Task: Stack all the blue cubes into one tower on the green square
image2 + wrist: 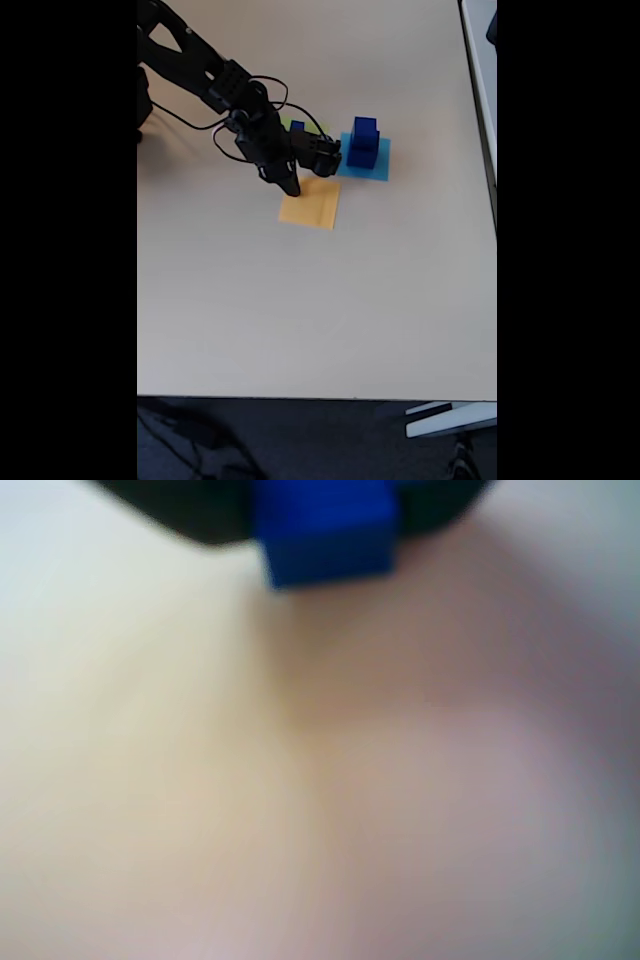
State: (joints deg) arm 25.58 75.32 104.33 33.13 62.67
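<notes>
2 blue cubes [362, 143] are sitting stacked on the cyan-blue square [378, 166] in the fixed view, just right of the gripper [292, 186], which is hanging over the orange-yellow square's [313, 208] upper left corner. 1 blue cube [325, 530] is showing blurred at the top of the wrist view between dark gripper parts, apparently being gripped. Behind the arm, the green square [291, 125] is peeking out with a small blue cube [297, 126] on it.

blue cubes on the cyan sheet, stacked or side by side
Stacked: in the fixed view a smaller blue cube sits on a larger one on the cyan sheet.
</notes>
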